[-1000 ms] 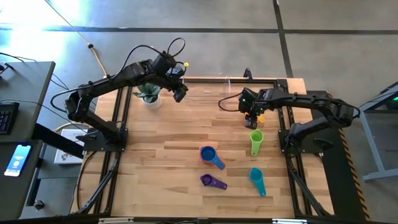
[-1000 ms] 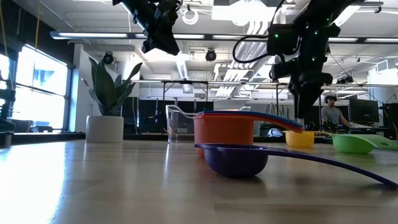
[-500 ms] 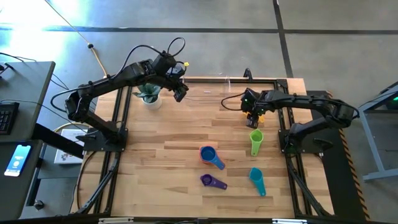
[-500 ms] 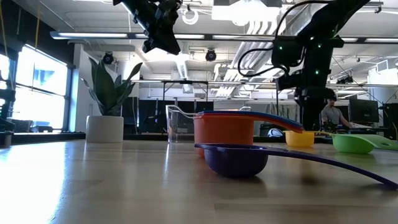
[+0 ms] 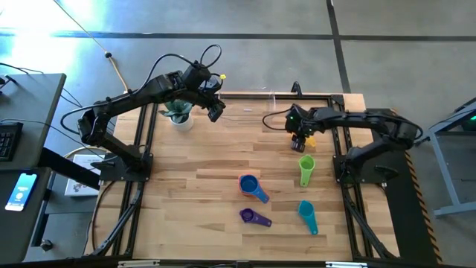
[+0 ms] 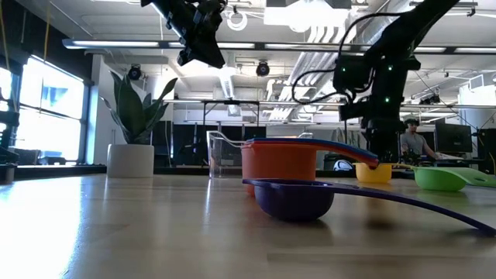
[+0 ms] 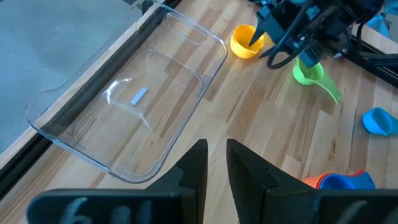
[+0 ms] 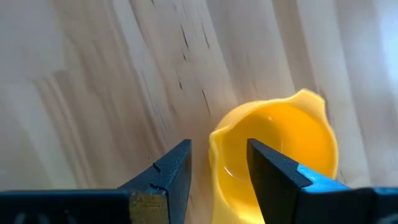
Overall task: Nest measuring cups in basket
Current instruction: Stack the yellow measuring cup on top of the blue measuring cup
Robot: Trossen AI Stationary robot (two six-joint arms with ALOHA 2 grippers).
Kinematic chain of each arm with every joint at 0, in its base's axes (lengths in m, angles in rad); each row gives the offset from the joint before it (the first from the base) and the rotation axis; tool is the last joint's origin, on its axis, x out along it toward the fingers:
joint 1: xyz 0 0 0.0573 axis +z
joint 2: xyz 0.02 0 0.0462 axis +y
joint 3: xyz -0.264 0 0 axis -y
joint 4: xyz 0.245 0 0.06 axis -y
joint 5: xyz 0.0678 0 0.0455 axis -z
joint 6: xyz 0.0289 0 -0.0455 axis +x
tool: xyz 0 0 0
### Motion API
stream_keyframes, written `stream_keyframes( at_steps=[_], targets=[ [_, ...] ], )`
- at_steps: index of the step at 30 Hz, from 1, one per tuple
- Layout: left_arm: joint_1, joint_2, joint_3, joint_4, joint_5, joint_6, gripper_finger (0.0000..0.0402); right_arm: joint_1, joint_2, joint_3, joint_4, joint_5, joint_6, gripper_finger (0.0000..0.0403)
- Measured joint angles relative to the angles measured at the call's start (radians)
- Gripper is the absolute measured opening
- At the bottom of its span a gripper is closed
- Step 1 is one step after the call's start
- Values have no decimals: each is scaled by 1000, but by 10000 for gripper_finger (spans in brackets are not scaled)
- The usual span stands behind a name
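My right gripper [image 5: 299, 142] [image 8: 219, 155] is open and low over the yellow cup [image 5: 309, 139] [image 8: 280, 149], which stands on the table. One finger is inside the bowl and one outside its wall, with a gap on both sides. My left gripper [image 5: 216, 113] [image 7: 216, 146] hangs high, narrowly open and empty, beside the clear basket [image 7: 143, 112] at the far edge. On the table lie the green cup [image 5: 306, 170], the teal cup [image 5: 306, 214], the purple cup [image 5: 253, 217] and a blue cup nested in an orange one [image 5: 250, 184]. No red cup shows on its own.
A white plant pot [image 5: 178, 117] stands at the far left of the table, close to my left arm. The green cup's handle points toward the near edge, just nearer than the yellow cup. Bare wood lies between the basket and the cups. A person sits in the room beyond.
My right gripper has sunk a little lower onto the yellow cup and shifted slightly toward the table's left. The cups have stayed where they were.
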Motion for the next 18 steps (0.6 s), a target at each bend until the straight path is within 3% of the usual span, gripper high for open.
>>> stream_keyframes(
  at_steps=[6,9,14,18],
  targets=[
    [0,0,0,0,0,0,48,0,39,0,1,28,26,136],
    [0,0,0,0,0,0,48,0,39,5,-4,33,53,106],
    [0,0,0,-1,0,0,48,0,39,31,-10,29,70,16],
    [0,0,0,-11,1,-2,48,0,39,58,-20,52,109,15]
  ],
)
